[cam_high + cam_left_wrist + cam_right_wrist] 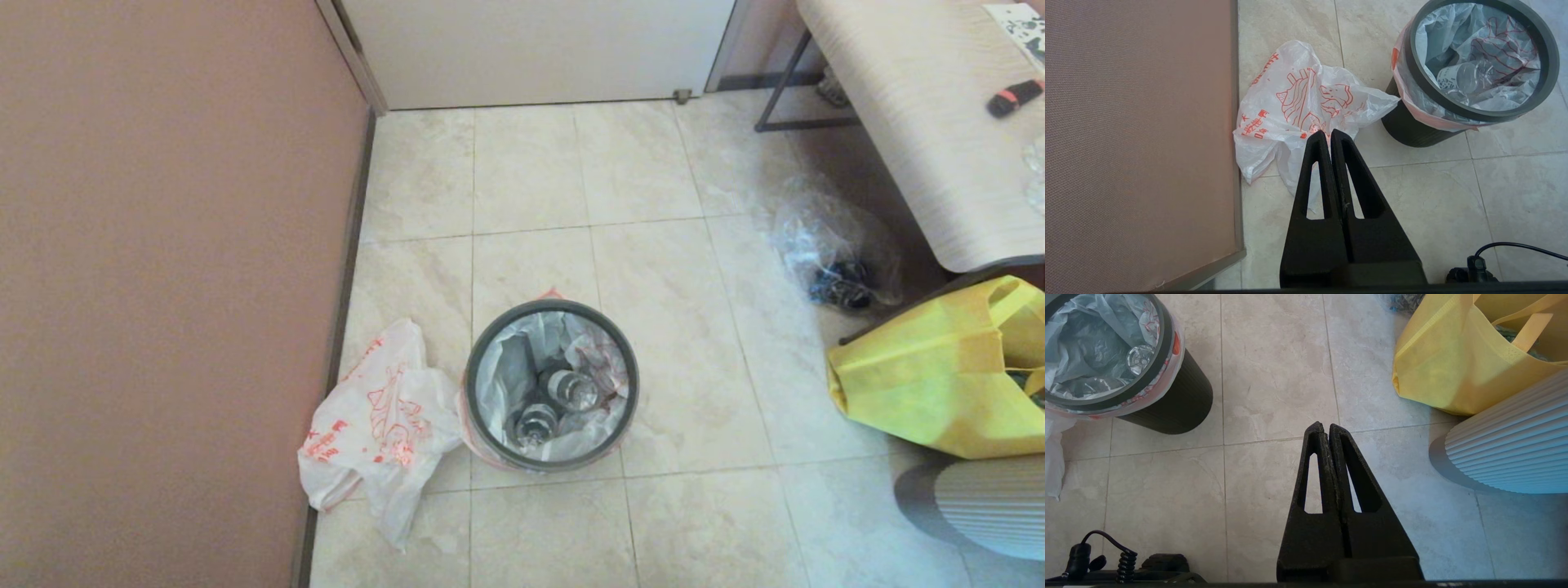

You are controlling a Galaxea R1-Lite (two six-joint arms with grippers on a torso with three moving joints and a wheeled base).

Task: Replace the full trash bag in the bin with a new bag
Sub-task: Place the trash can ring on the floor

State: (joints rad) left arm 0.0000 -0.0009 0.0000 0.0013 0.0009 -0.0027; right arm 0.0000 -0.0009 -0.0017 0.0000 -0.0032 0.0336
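Fingers of the left gripper (1329,132) and right gripper (1323,426) are closed and empty; no step has begun, so the next move calls for lifting the full trash bag (531,351) out of the bin (482,359).

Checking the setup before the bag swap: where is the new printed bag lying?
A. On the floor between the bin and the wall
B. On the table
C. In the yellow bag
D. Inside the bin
A: the new bag lies crumpled on the floor tiles, between the bin and the wall.
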